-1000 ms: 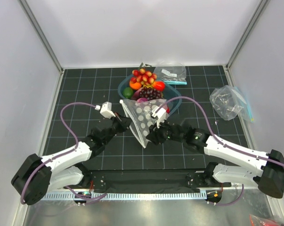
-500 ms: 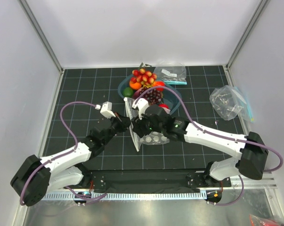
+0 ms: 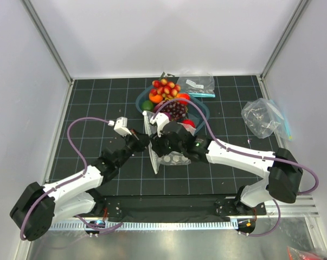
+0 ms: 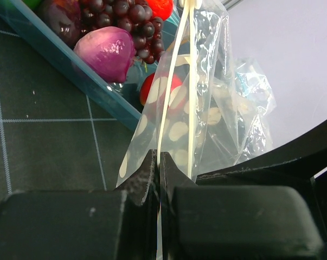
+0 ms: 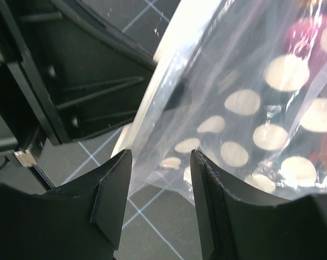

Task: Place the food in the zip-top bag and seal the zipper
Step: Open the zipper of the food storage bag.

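The white zipper edge is what your left fingers are clamped on, holding the zip-top bag up by its edge, with the white zipper rising from the pinch. Your right fingers stand apart, the bag's dotted side just ahead of them. The onion and grape bunch lie in the blue tray on the worktop.

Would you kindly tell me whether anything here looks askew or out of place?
The zip-top bag is held on edge, pinched at one rim by the left gripper, with the right gripper open close to it. A crumpled plain bag lies at the mat's right edge.
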Robot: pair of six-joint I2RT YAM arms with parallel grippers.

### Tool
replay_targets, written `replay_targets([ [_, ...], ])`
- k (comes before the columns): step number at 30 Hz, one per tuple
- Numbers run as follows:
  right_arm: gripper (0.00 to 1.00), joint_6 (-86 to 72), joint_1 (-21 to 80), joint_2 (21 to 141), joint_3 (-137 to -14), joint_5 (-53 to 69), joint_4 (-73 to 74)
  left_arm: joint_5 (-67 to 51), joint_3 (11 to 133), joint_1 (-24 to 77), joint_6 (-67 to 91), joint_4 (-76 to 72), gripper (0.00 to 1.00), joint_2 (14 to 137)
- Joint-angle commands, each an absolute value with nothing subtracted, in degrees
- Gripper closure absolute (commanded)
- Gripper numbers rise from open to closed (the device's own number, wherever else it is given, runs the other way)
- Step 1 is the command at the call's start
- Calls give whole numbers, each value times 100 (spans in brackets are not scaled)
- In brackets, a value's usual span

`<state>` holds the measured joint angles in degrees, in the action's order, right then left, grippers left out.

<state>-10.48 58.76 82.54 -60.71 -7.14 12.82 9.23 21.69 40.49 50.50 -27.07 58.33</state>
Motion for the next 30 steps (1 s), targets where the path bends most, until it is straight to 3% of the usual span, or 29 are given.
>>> replay_targets([
  [1,45,-1204,5906,8165,-6179,-643,747,853,2153,4069,4940,-3032,100,5704],
  [5,43,-1230,5906,8253,-6161,-615,642,844,2145,4069,4939,-3041,100,5678],
  [7,49,-1239,5906,8270,-6135,-694,624,844,2127,4078,4922,-3050,100,5660],
  [14,94,-1336,5906,8069,-6003,-1054,563,853,2118,4087,4869,-3050,100,5642],
  [17,99,-1371,5906,7876,-5907,-1291,554,861,2109,4078,4799,-3041,99,5634],
  [24,99,-1406,5906,7497,-5862,-1450,729,932,2311,4078,4422,-2629,100,5599],
  [30,99,-1494,5898,7567,-6038,-1178,835,993,3048,4078,4526,-768,100,4994],
])
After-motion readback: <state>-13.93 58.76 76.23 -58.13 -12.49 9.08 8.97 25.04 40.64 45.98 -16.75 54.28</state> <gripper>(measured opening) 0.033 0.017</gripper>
